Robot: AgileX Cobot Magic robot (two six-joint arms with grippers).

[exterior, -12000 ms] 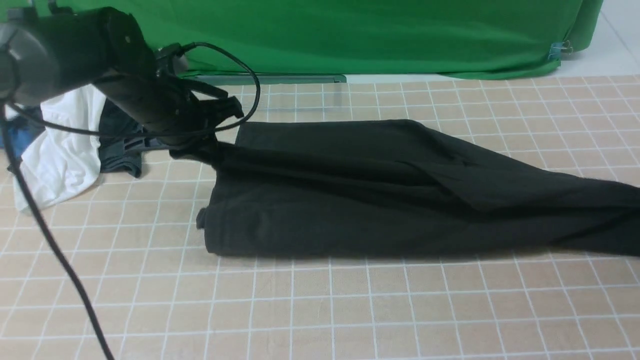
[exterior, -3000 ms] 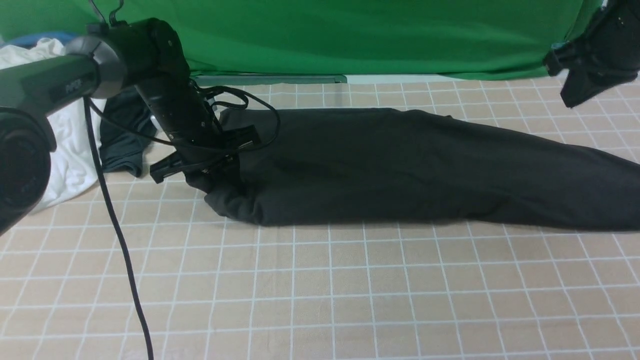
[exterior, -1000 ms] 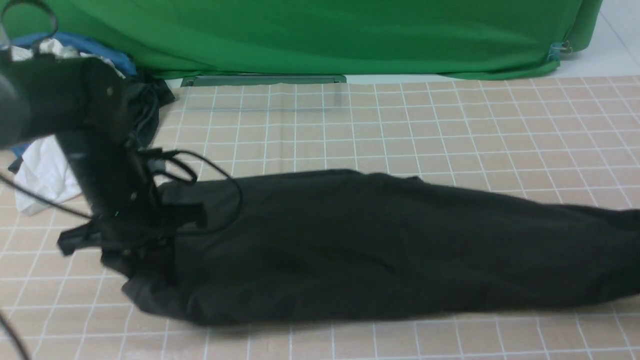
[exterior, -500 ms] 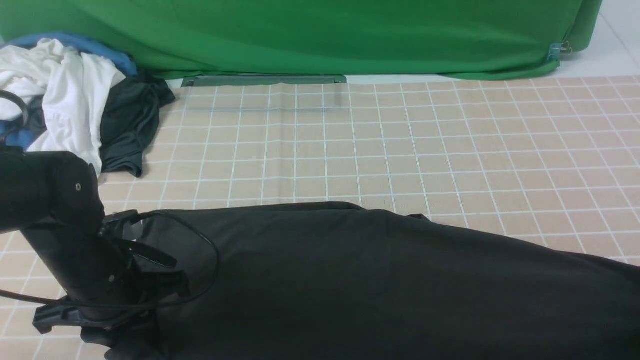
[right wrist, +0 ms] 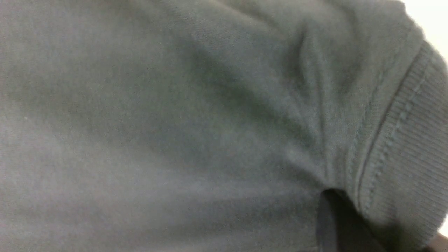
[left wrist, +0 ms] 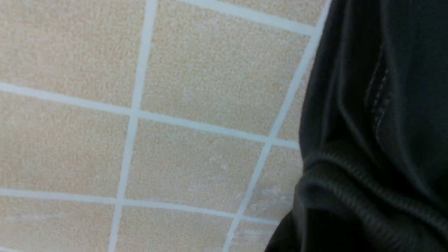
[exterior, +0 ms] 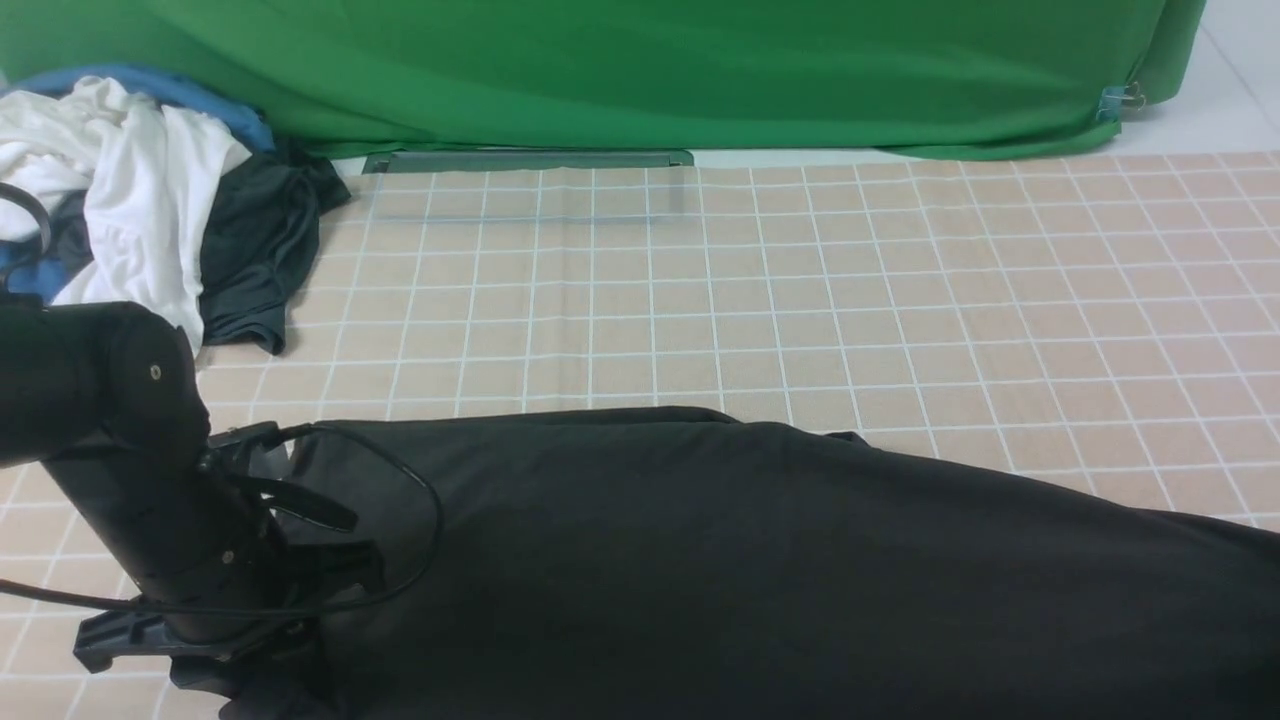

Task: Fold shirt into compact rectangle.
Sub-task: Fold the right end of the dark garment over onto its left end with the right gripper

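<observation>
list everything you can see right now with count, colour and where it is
shirt: one, black, across the near part of the table, running past the frame's near edge
white garment: one, white, far left
dark garment: one, dark grey-green, beside the white one
blue item: at least one, blue, behind the white garment
green cloth: one, green, along the far side
table covering: one, beige with white grid, under the shirt
left arm: one, black, near left, its gripper at the shirt's left end

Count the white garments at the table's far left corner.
1 visible: the white garment, beside the dark garment. Others may be hidden in the pile.
</observation>
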